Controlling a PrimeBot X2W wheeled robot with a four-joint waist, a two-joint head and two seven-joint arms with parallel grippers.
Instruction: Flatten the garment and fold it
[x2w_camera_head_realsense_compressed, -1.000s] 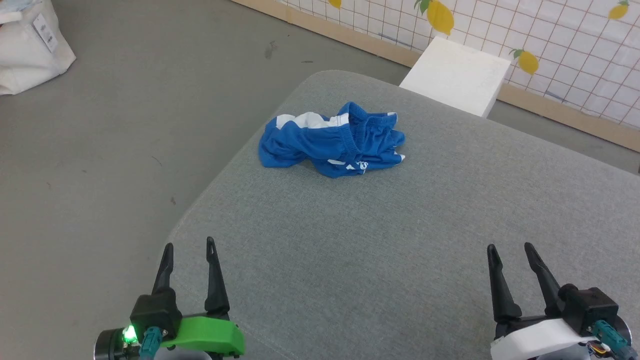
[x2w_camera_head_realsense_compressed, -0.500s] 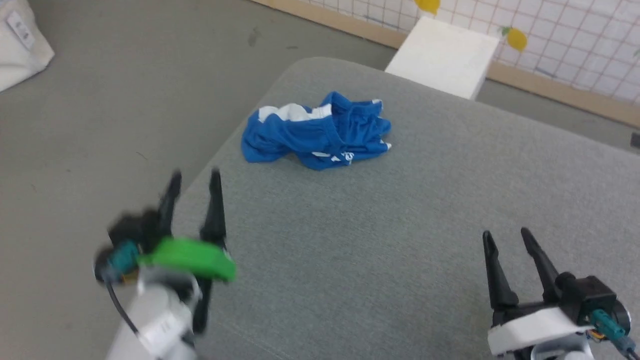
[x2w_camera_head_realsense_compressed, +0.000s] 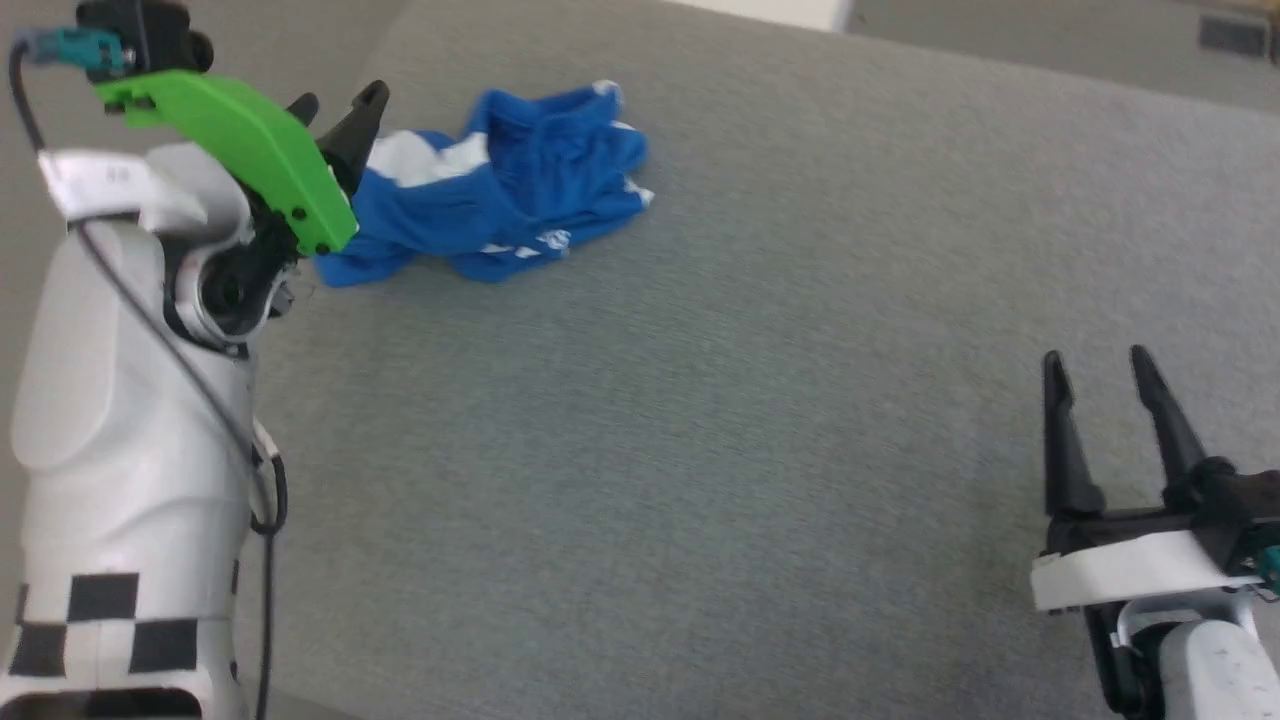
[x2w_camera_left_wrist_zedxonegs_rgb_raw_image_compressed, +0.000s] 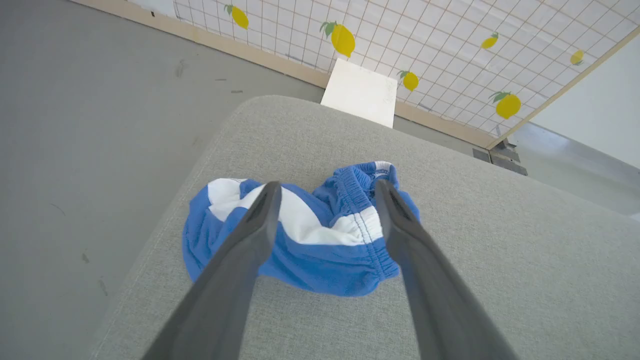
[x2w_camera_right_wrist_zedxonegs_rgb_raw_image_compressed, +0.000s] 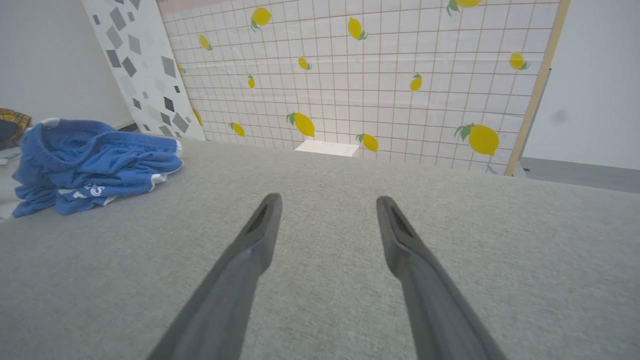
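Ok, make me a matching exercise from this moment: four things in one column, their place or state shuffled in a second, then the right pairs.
Column one
1. left gripper
2. right gripper
3. blue shorts
4. white block

Column two
a. crumpled in a heap near a far corner of the grey cushion
b. on the floor past the cushion's far edge, by the lemon-print wall
c. open, fingers aimed at the blue shorts
d. open, over bare cushion, well apart from the blue shorts

Pairs: 1-c, 2-d, 3-a, 4-b
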